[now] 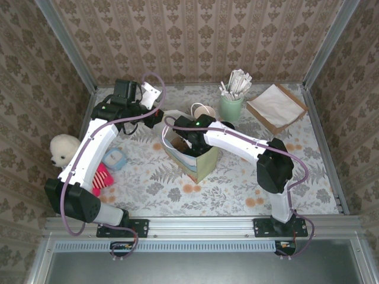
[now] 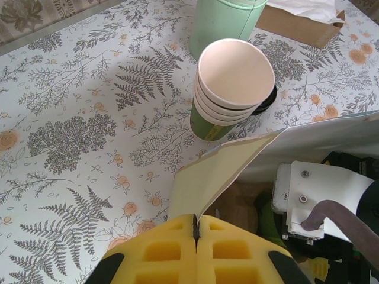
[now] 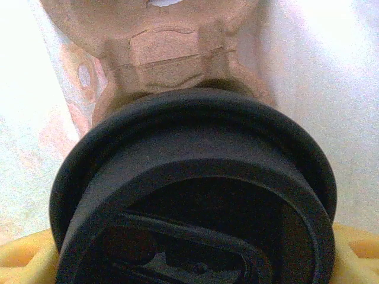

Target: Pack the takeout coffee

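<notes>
The takeout coffee shows its round black lid (image 3: 195,189) close up in the right wrist view, between yellow fingers (image 3: 23,260). My right gripper (image 3: 195,260) holds the cup, whose green body is hidden under the lid. In the top view this gripper (image 1: 188,144) reaches down into the open paper bag (image 1: 204,165). A brown moulded pulp holder (image 3: 160,47) lies just beyond the lid inside the bag. My left gripper (image 2: 195,228) is shut on the bag's cream rim (image 2: 225,171), and in the top view it (image 1: 160,116) holds the bag's far left edge.
A stack of lidless green cups (image 2: 234,89) stands just behind the bag, with a pale-green stick holder (image 2: 225,23) and a cardboard napkin box (image 1: 276,106) further back. A white plush toy (image 1: 59,151) and small blue (image 1: 112,158) and pink (image 1: 102,177) items lie left.
</notes>
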Available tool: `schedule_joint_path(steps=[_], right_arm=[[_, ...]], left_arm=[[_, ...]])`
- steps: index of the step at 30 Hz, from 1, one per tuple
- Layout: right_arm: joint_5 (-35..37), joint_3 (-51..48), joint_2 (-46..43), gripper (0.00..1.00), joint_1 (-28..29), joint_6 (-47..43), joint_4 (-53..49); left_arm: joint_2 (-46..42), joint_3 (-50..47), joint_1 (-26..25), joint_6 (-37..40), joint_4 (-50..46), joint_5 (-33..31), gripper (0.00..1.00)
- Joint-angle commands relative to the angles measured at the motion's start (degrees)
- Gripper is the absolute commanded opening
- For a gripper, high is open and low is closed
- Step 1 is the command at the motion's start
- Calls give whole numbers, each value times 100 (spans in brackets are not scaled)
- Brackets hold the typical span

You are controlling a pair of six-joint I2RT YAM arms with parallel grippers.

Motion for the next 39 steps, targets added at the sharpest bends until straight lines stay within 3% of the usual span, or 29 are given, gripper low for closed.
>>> schedule_joint_path(steps=[1,39], right_arm=[[40,-303,106,52,-24,-10,-8],[109,-1012,360,50,3,-82,392]], left_arm=[[-20,18,81,-95,180,80,0],[-19,15,79,-118,190,113,0]])
